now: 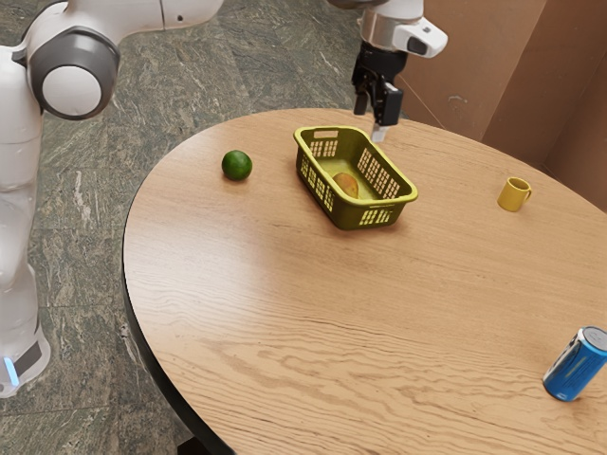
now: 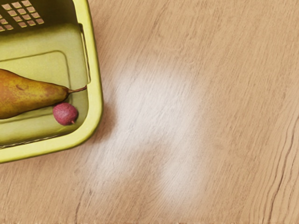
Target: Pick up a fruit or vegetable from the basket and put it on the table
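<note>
- A round dark-green fruit (image 1: pixel 237 165), a small yellow mug (image 1: pixel 513 194) and a blue metal can (image 1: pixel 576 366) stand apart on the wooden counter (image 1: pixel 285 303).
- The yellow-green plastic basket (image 1: pixel 357 217) walls in a pear (image 2: pixel 28 93) and a small round pinkish-red fruit (image 2: pixel 65 114) beside its stem end.
- The pear is brownish-yellow, lying on its side.
- The black two-fingered hand (image 1: pixel 376 121) hangs empty near the basket, fingers apart.

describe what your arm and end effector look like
My arm is smooth white, with a dark grey ring around a round white cap at one joint and a blue strip low on its base. The end effector is black, with a pale tip.
</note>
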Tool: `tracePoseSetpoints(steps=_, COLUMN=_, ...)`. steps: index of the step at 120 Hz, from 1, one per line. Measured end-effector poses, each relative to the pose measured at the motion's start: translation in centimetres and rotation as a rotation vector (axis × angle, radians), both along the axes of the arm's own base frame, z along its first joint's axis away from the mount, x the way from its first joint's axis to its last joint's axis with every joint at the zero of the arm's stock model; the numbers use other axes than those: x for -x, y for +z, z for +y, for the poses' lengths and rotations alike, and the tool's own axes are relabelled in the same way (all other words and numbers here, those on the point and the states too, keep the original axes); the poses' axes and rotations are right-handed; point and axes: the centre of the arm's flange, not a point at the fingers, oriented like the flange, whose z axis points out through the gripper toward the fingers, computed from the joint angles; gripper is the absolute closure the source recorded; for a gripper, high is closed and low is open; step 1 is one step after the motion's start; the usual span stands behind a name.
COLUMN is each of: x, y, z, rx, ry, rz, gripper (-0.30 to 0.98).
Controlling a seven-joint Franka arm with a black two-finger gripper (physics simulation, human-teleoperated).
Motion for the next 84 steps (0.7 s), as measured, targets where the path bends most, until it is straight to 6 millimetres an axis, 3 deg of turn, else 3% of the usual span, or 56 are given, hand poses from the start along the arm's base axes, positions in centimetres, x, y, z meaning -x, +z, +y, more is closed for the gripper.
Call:
tracePoseSetpoints(steps=19, x=-0.1, y=-0.6, z=0.6, rx=-0.005, ry=0.01, rz=0.026, gripper=0.01)
tracePoseSetpoints(steps=37, x=0.7, y=0.1, z=2.8, rx=-0.016, ry=-0.018, rz=0.044, gripper=0.01)
tracePoseSetpoints(steps=50, x=1.9, y=1.8, z=2.7, rx=-0.027, ry=-0.167, rz=0.051, gripper=0.01)
tracePoseSetpoints(steps=64, x=1.8, y=1.7, z=1.7, rx=-0.081, ry=-0.408, rz=0.065, gripper=0.01)
tracePoseSetpoints(steps=70, x=1.5, y=1.4, z=1.3, rx=-0.102, ry=-0.519, rz=0.067, gripper=0.02)
tracePoseSetpoints(steps=84, x=0.9, y=-1.8, z=1.8, rx=-0.125, ry=-0.741, rz=0.089, gripper=0.02)
